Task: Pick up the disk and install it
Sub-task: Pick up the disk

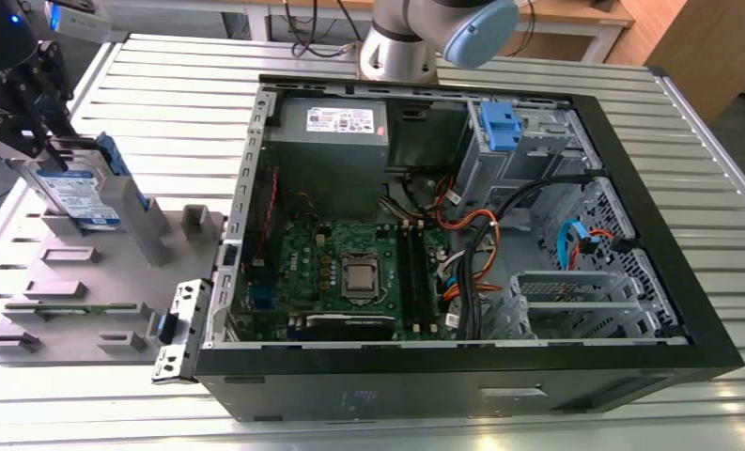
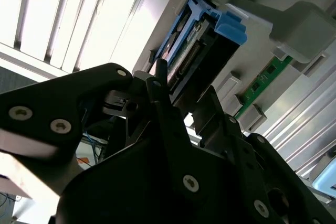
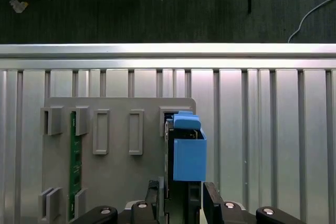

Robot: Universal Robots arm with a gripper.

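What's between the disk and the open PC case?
Exterior view: grey upright posts of the holder plate stand between the disk and the case side wall.

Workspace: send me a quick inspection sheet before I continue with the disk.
Surface: slatted metal table, grey fixture plate at the exterior view's left.
Job's things: disk upright in a fixture slot; open computer case beside it.
Clutter: green memory module lying in the fixture.
Grippers: hand at the disk's upper end.
Cables: orange, black and blue cable bundle inside the case.
Surroundings: arm base by the case; wooden panel beyond the table.
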